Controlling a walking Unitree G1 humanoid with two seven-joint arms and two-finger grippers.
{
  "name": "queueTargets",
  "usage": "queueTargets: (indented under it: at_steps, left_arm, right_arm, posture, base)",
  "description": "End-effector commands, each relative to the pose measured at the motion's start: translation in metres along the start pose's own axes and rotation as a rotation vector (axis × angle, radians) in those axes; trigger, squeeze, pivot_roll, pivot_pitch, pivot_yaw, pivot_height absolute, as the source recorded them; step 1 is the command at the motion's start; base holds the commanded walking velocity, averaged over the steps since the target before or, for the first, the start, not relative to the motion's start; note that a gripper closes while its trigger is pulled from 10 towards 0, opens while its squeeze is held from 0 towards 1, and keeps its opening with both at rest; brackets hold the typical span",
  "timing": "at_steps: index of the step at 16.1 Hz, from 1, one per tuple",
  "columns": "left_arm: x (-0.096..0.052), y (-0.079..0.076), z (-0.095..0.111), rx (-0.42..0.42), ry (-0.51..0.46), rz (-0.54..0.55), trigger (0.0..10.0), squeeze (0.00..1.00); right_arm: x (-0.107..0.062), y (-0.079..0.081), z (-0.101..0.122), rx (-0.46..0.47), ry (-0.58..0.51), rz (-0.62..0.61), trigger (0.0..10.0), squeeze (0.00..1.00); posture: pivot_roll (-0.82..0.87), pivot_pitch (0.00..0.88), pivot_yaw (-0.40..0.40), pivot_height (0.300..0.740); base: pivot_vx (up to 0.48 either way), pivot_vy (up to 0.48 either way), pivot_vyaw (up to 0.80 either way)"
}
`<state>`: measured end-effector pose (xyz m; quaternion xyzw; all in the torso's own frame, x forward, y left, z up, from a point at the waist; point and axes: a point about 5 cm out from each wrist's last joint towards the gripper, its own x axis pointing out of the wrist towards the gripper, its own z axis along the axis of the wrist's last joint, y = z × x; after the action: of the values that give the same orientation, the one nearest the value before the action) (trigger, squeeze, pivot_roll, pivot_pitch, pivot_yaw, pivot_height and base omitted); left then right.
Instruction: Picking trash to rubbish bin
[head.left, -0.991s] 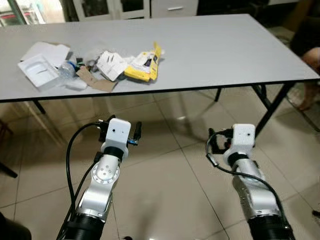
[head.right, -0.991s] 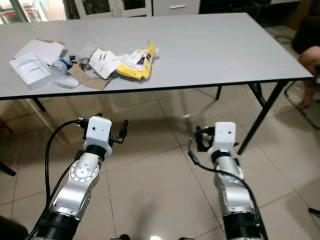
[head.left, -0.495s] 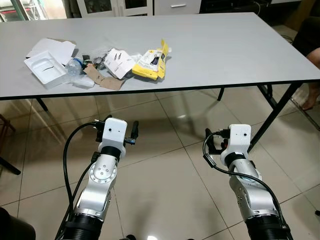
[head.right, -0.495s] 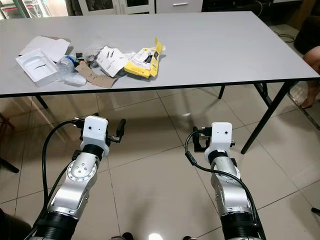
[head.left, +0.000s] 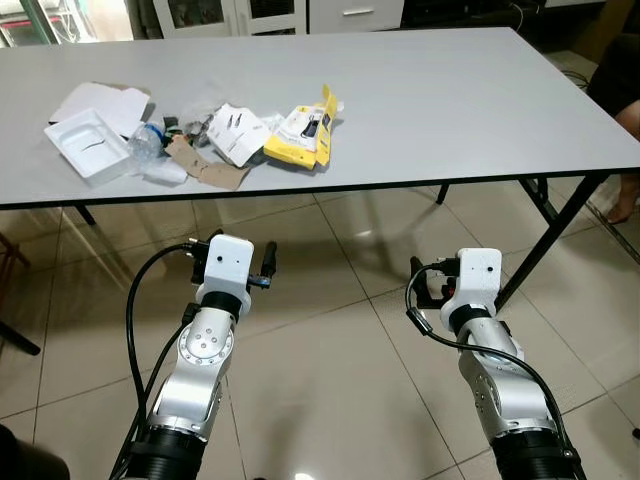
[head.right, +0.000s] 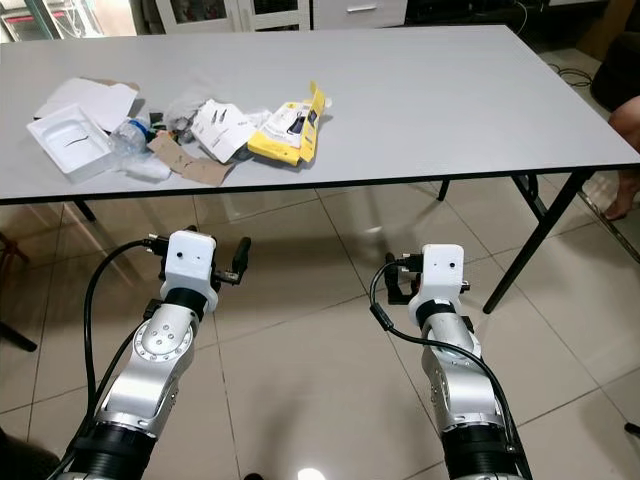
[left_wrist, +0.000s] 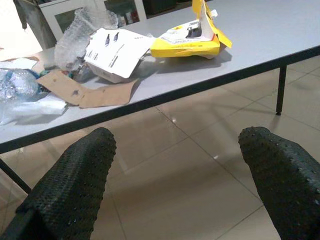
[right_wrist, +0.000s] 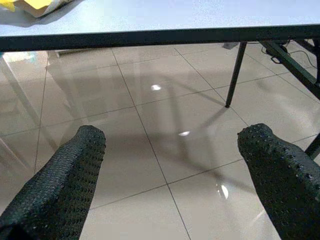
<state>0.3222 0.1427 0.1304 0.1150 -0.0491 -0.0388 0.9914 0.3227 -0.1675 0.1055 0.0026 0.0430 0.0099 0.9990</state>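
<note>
1. Overall, little is changed against the frames of a second ago: the whole picture is shifted slightly, which is read as camera motion from the robot settling before the table (head.left: 450, 110), not as motion of the trash.
2. The trash is found heaped near the table's front-left corner: a white tray (head.left: 87, 143) nearest the left edge, a crumpled clear bottle (head.left: 147, 139) beside it, a brown cardboard scrap (head.left: 205, 168) close to the front edge, a white card pack (head.left: 237, 133), and a yellow packet (head.left: 303, 128) at the heap's right end. Nothing is lifted yet.
3. The left gripper (left_wrist: 170, 180) is held at about table height over the floor tiles, short of the front edge, its fingers spread wide with nothing between them; the heap is framed ahead of it in the left wrist view.
4. The right gripper (right_wrist: 170, 175) is likewise held over the floor, fingers apart and empty, short of the front edge.
5. Judgement: approach is nearly complete; the first grasp is not begun. No bin is seen.
</note>
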Motion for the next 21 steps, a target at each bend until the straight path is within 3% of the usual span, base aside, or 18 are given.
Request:
queueTargets:
  at_steps: [1, 21]
  left_arm:
    - [-0.0003, 0.0027, -0.002, 0.0, 0.012, 0.017, 10.0, 0.0]
    - [0.0002, 0.001, -0.0017, 0.004, 0.007, 0.009, 10.0, 0.0]
  right_arm:
    - [-0.0005, 0.0014, -0.0012, 0.003, 0.007, 0.008, 10.0, 0.0]
    - [-0.0007, 0.0021, -0.0019, 0.006, 0.01, 0.013, 10.0, 0.0]
  posture:
    - [-0.02, 0.165, 0.027, 0.74]
    - [-0.02, 0.166, 0.025, 0.74]
  base:
    - [0.405, 0.0, 0.0]
    - [0.443, 0.0, 0.0]
